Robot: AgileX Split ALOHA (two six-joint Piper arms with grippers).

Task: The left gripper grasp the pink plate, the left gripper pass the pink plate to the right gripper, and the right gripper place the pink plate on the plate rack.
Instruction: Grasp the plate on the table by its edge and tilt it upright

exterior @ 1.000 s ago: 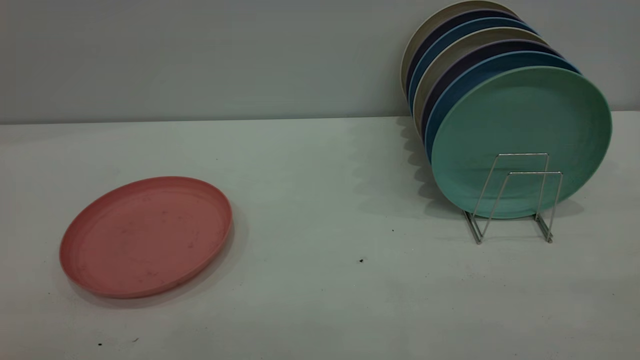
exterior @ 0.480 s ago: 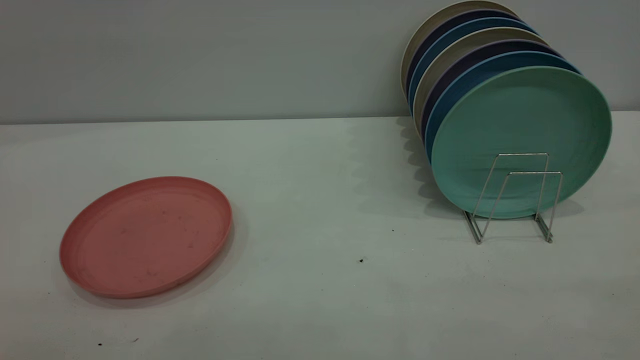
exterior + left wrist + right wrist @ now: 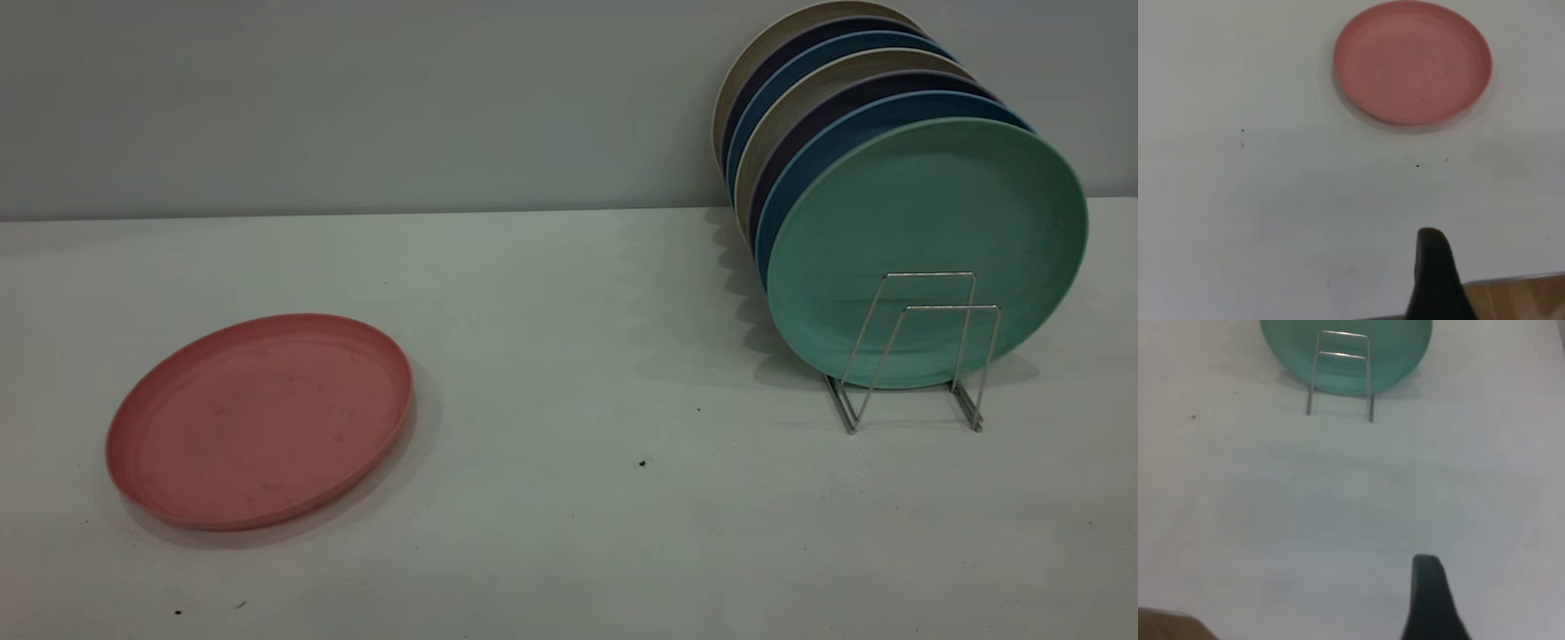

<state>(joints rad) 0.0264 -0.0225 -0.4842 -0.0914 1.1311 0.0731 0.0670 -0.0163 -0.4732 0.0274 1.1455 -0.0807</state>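
The pink plate (image 3: 260, 420) lies flat on the white table at the left, right side up. It also shows in the left wrist view (image 3: 1413, 61), far ahead of my left gripper (image 3: 1435, 280), which appears only as one dark tapered shape near the table's edge. The plate rack (image 3: 916, 356) stands at the right with its front wire loops free. It shows in the right wrist view (image 3: 1340, 373) too, far ahead of my right gripper (image 3: 1429, 600), which is also only a dark shape. Neither gripper appears in the exterior view. Neither touches anything.
A mint-green plate (image 3: 929, 222) stands upright in the rack, with several blue, dark and beige plates (image 3: 805, 98) stacked behind it. A grey wall runs behind the table. The table's wooden edge (image 3: 1525, 297) shows beside my left gripper.
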